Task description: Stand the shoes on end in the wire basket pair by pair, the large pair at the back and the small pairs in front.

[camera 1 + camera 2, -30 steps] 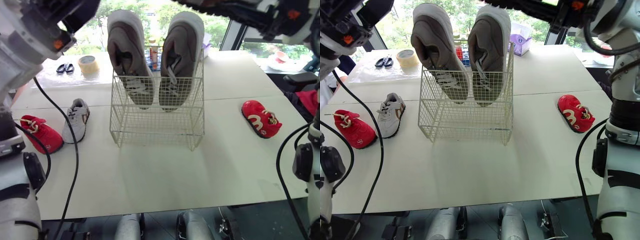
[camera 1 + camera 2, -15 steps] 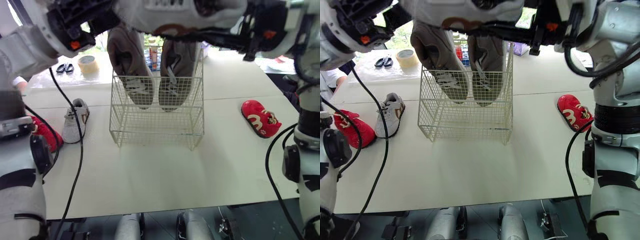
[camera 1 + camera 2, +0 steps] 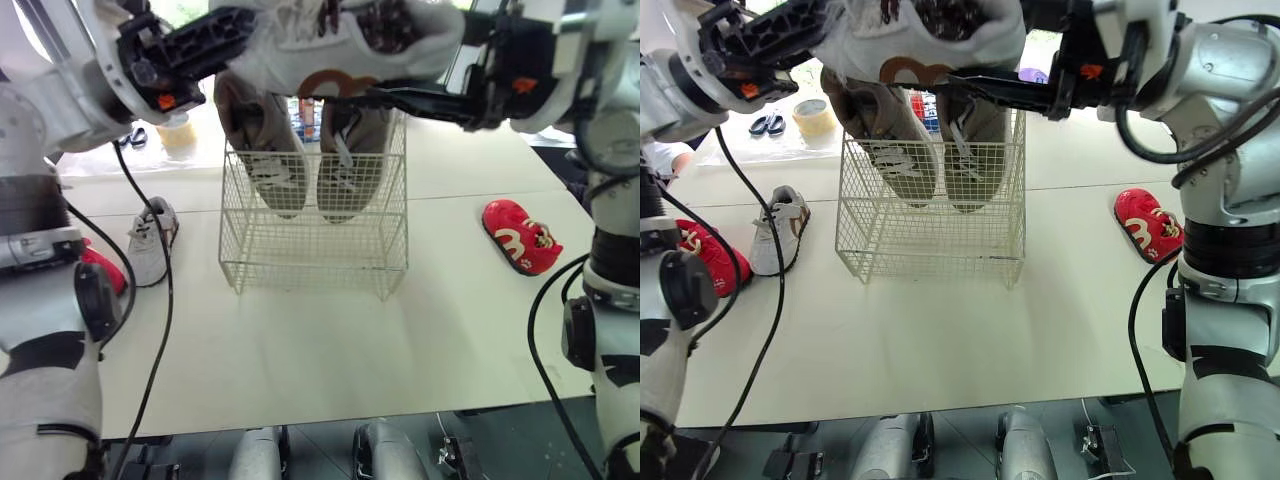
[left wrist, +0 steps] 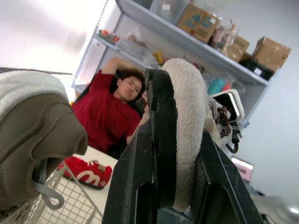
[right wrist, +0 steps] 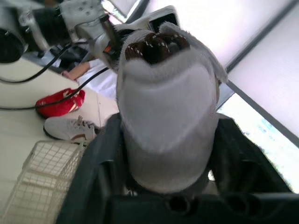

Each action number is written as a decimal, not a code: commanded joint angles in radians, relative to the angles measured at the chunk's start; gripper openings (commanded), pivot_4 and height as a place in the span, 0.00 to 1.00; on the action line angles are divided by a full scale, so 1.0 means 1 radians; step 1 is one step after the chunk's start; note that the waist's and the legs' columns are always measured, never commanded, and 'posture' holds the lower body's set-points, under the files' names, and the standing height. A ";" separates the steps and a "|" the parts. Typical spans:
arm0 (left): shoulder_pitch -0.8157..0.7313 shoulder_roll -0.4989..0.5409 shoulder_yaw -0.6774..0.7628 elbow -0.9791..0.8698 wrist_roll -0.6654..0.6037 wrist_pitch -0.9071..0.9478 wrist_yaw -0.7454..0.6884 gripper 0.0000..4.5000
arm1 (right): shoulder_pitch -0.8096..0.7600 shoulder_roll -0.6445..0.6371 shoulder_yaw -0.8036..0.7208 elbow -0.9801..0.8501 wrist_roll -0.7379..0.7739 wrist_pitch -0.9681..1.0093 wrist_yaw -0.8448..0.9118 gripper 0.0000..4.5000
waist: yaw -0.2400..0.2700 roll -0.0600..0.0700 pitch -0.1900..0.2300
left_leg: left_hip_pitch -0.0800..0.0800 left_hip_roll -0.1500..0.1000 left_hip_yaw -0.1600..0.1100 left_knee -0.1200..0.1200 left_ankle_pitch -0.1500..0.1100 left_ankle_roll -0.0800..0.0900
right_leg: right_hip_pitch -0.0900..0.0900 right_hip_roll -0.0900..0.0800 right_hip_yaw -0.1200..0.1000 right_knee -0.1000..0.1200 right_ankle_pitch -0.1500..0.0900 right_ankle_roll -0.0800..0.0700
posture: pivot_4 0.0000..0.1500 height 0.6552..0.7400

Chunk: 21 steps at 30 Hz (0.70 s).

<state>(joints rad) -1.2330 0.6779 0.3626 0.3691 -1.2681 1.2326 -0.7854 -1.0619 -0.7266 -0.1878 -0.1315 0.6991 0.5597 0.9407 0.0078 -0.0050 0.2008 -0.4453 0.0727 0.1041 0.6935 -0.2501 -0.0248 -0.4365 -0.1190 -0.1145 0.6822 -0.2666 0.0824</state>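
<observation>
1. A white shoe (image 3: 340,45) (brown mark on its side) is held up over the wire basket (image 3: 312,245).
2. It is pinched by the left gripper (image 4: 180,116) and the right gripper (image 5: 168,140).

Head pair facing forward and down over the counter (image 3: 300,345) and wire basket (image 3: 315,250), almost identical framing, wrist cameras close along left pincer (image 4: 182,121) and right pincer (image 5: 168,140), sharing the held white shoe (image 3: 340,50).
</observation>
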 commanded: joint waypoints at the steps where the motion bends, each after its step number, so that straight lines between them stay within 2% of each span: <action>1: 0.038 -0.062 0.158 -0.131 -0.150 -0.057 0.160 0.05 | 0.073 0.111 -0.286 0.007 0.412 0.203 -0.348 0.99 | 0.002 -0.002 0.001 | 0.000 0.000 0.000 0.001 0.000 0.000 | 0.001 0.000 0.000 0.001 0.000 0.000 | 1.00 0.45; 3: 0.062 -0.139 0.214 -0.183 -0.222 -0.121 0.271 0.05 | 0.124 0.225 -0.365 -0.021 0.630 0.210 -0.548 0.99 | 0.004 -0.002 0.001 | 0.000 0.000 -0.001 0.003 0.000 0.000 | 0.002 0.000 -0.001 0.002 0.000 0.000 | 1.00 0.45; 5: 0.090 -0.231 0.239 -0.252 -0.266 -0.202 0.356 0.05 | 0.175 0.340 -0.366 -0.085 0.718 0.171 -0.683 0.99 | 0.003 -0.002 0.001 | 0.002 0.001 -0.003 0.004 0.000 0.000 | 0.004 0.000 -0.002 0.002 0.000 0.000 | 1.00 0.45; 8: 0.122 -0.341 0.234 -0.337 -0.290 -0.301 0.430 0.05 | 0.211 0.477 -0.303 -0.161 0.720 0.106 -0.782 0.99 | 0.002 -0.001 0.001 | 0.002 0.001 -0.002 0.004 0.000 0.000 | 0.004 0.000 -0.002 0.002 0.001 -0.001 | 1.00 0.45; 11: 0.134 -0.411 0.207 -0.373 -0.265 -0.389 0.453 0.05 | 0.213 0.577 -0.194 -0.194 0.639 0.057 -0.792 0.99 | 0.000 -0.001 0.001 | 0.001 0.001 -0.002 0.004 0.000 0.000 | 0.003 0.000 -0.002 0.002 0.001 -0.001 | 1.00 0.45; 14: 0.145 -0.415 0.166 -0.388 -0.223 -0.421 0.437 0.05 | 0.196 0.589 -0.129 -0.186 0.587 0.036 -0.758 0.99 | -0.003 -0.001 0.001 | 0.000 0.000 -0.002 0.004 0.000 0.001 | 0.002 0.000 -0.002 0.002 0.001 -0.001 | 1.00 0.45; 21: 0.167 -0.427 0.095 -0.397 -0.175 -0.461 0.393 0.05 | 0.122 0.579 -0.088 -0.097 0.539 -0.010 -0.663 0.99 | 0.003 -0.001 0.001 | 0.000 0.000 -0.002 0.004 -0.001 0.002 | 0.003 0.000 -0.002 0.002 0.001 -0.001 | 1.00 0.45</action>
<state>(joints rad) -1.0678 0.2610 0.4814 0.0209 -1.4588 0.8034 -0.3751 -0.9081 -0.1489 -0.2784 -0.2210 1.2432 0.5775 0.2552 0.0107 -0.0064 0.2014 -0.4453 0.0728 0.1017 0.6975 -0.2511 -0.0229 -0.4339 -0.1187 -0.1166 0.6838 -0.2660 0.0818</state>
